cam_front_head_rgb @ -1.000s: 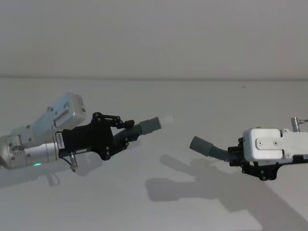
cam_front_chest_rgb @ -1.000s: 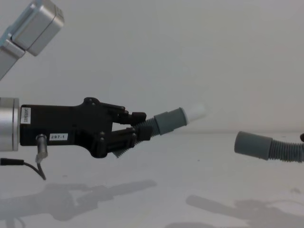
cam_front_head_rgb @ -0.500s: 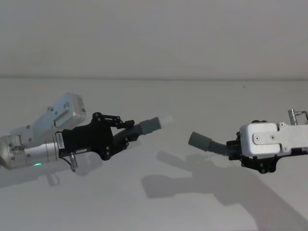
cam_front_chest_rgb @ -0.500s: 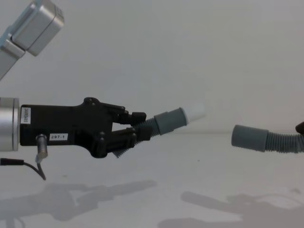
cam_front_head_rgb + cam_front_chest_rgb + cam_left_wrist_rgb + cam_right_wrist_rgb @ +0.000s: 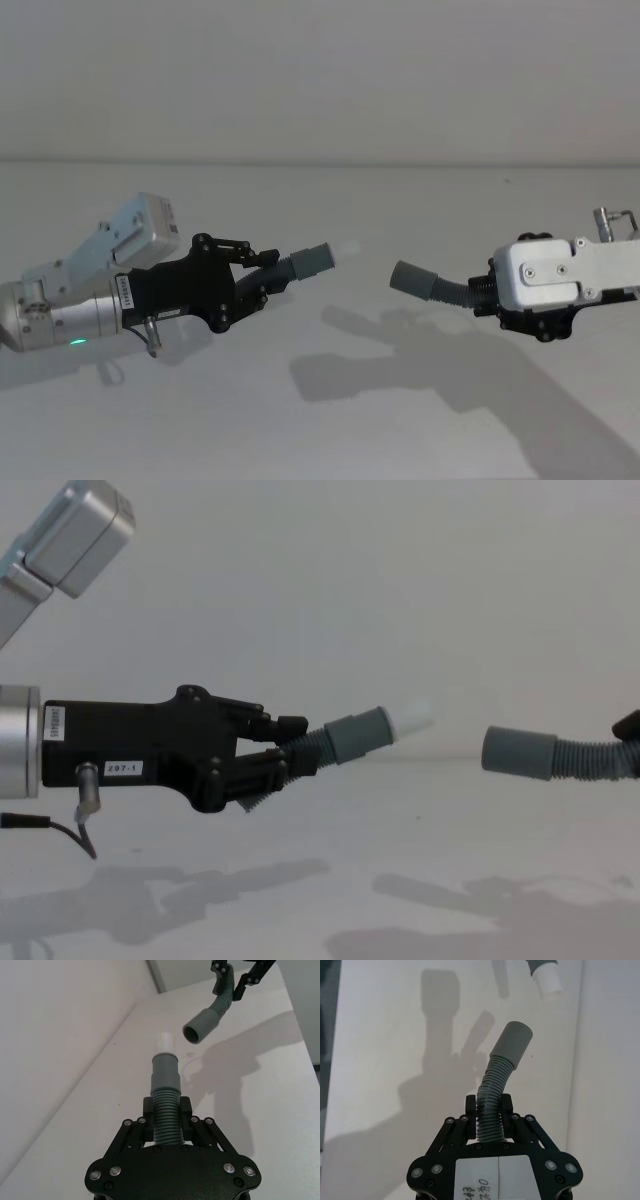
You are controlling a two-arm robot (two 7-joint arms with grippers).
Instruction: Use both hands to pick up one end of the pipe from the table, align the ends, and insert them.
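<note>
My left gripper [image 5: 265,283] is shut on the ribbed part of one grey pipe piece, held above the white table [image 5: 300,430]. That piece's grey cuff [image 5: 357,735] and white tip [image 5: 415,717] point towards the right arm. My right gripper [image 5: 485,297] is shut on the ribbed part of the other piece. Its wider grey cuff [image 5: 518,752] faces the white tip across a small gap and sits slightly lower. In the left wrist view the white tip [image 5: 165,1041] is beside the open cuff mouth [image 5: 199,1026], not touching. The right wrist view has its cuff [image 5: 512,1042] short of the white tip [image 5: 547,977].
The arms' shadows fall on the bare white table [image 5: 420,820] below both pieces. A pale wall [image 5: 320,80] rises behind the table's far edge.
My right gripper has risen and moved left, bringing its cuff higher, more level and closer to the white tip. The left arm and its piece have stayed still.
</note>
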